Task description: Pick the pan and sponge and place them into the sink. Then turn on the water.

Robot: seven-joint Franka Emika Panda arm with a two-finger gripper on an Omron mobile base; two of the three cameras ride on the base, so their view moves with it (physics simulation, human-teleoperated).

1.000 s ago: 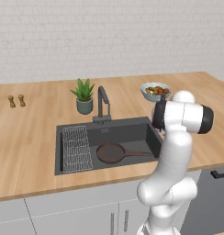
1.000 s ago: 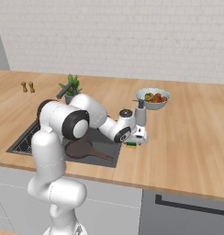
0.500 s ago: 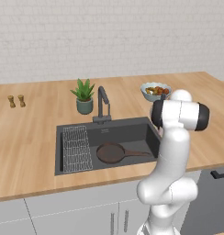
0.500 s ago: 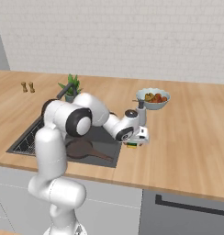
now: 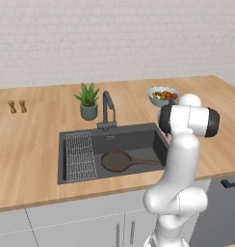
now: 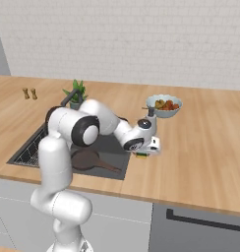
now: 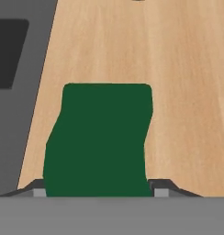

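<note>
Compared with the frame one second earlier, the right base view shows the arm's wrist carried slightly rightward and lower, so that the two-finger gripper point(image 6: 141, 155) now sits directly over the small yellow-and-green rectangular sponge point(image 6: 141, 156) at centre frame. Pan, bowl, plant and shakers are unchanged in position.

In the hand view, the sponge's green face point(image 7: 99, 140) occupies the centre and lower middle of the frame, with one dark fingertip point(image 7: 35, 188) at its lower left corner and the other at its lower right. The tips stand on either side of the sponge, just beside its edges; firm contact cannot be confirmed, so whether the sponge is gripped cannot be told.

The sponge lies on the light wooden countertop point(image 6: 205, 147), just beside the right rim of the large dark grey recessed sink point(image 5: 138, 137).

The round dark frying pan with long thin handle point(image 5: 117, 160) lies flat inside the sink, centre of the left base view, handle pointing right. A wire grid rack point(image 5: 81, 156) occupies the sink's left portion. The dark angular tap point(image 5: 108, 108) stands at the rear rim.

A potted green plant point(image 5: 88, 100) stands left of the tap. A pale bowl of colourful food point(image 5: 163, 95) sits upper right. Two small brown shakers point(image 5: 17, 106) stand at the left edge.
</note>
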